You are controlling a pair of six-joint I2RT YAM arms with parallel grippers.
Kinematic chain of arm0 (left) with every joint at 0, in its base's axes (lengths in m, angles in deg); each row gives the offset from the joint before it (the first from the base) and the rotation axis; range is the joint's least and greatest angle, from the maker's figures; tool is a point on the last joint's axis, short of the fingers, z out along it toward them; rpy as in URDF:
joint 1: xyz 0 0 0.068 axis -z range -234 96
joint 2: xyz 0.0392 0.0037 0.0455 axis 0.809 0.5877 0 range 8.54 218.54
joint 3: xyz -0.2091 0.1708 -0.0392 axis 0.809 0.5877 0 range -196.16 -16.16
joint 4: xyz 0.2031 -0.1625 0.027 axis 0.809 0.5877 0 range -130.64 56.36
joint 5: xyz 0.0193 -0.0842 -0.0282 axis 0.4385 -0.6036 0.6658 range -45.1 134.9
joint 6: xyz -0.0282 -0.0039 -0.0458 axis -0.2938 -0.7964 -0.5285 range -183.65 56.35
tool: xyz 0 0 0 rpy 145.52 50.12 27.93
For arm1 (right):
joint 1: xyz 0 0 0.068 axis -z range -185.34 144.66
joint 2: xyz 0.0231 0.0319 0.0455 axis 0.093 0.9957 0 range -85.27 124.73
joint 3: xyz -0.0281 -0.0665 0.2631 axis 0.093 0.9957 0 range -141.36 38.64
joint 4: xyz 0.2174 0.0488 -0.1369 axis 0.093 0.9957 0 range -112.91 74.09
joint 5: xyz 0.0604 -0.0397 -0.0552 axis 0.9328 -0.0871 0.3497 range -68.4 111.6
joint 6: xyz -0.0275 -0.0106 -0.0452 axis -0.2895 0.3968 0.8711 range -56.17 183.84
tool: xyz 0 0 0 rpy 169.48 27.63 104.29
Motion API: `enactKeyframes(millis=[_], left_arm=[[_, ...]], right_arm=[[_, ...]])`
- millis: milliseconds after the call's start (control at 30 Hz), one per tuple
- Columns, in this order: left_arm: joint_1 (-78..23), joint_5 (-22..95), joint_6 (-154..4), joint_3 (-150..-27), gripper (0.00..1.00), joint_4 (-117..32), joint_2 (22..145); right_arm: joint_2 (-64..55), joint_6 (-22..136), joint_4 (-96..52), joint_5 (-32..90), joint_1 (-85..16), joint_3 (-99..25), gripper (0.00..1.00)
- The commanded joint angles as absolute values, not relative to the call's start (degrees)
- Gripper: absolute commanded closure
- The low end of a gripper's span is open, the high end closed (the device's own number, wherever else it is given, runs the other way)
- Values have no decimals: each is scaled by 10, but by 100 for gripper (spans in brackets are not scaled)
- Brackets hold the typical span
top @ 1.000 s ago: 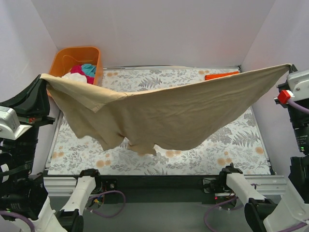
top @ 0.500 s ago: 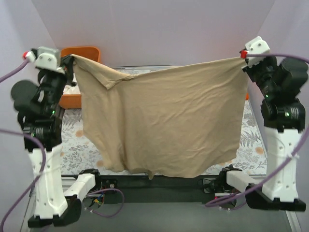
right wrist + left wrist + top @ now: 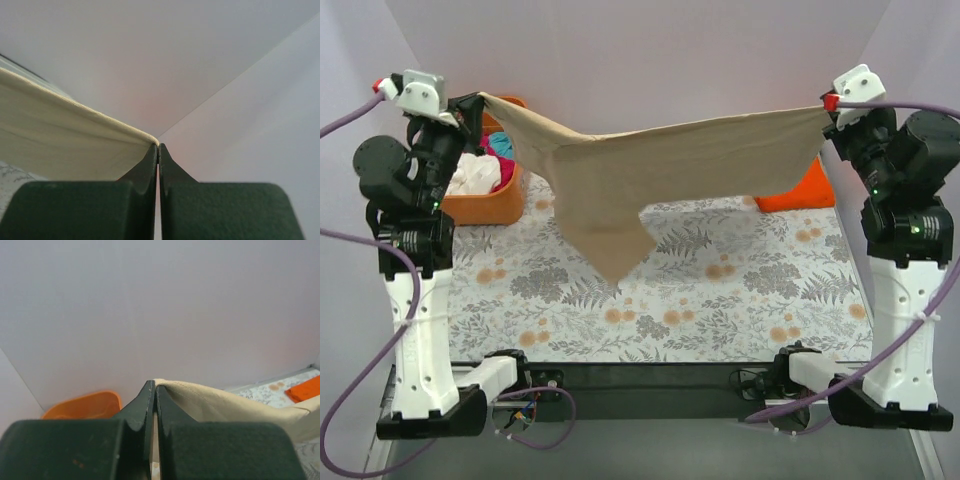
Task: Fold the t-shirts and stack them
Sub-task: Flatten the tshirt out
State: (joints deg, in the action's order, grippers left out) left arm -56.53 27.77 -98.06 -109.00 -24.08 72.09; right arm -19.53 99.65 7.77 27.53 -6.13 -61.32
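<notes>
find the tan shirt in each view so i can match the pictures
Top external: tan shirt stretched across the upper middle between left gripper and right gripper, sagging to a point.
Left wrist: tan shirt runs from the fingertips to the right edge.
Right wrist: tan shirt fills the left, ending at the fingertips.
Shared landmark: floral table cover, visible in all three.

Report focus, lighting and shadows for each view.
Top external: soft, even light, sharp throughout, no glare or hard shadows around the shirt. Left wrist: the left gripper is dark and slightly soft at the bottom, and the shirt hem is sharper. Right wrist: the right gripper is dark and close, and the wall has a pinkish cast.
</notes>
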Motion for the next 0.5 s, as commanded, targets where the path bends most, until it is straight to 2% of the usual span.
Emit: enactKeyframes(millis=[0,333,467], left_arm=[[-568,265,-989,-1108,100,-272,657],[-568,277,-980,-1142,100,-208,530],[-569,306,-974,-1205,100,-198,523]], right_arm=[[-260,986,28,274,-59,-630,99],[-400,978,11,251,-60,-614,99],[-417,983,8,237,-60,-653,99]])
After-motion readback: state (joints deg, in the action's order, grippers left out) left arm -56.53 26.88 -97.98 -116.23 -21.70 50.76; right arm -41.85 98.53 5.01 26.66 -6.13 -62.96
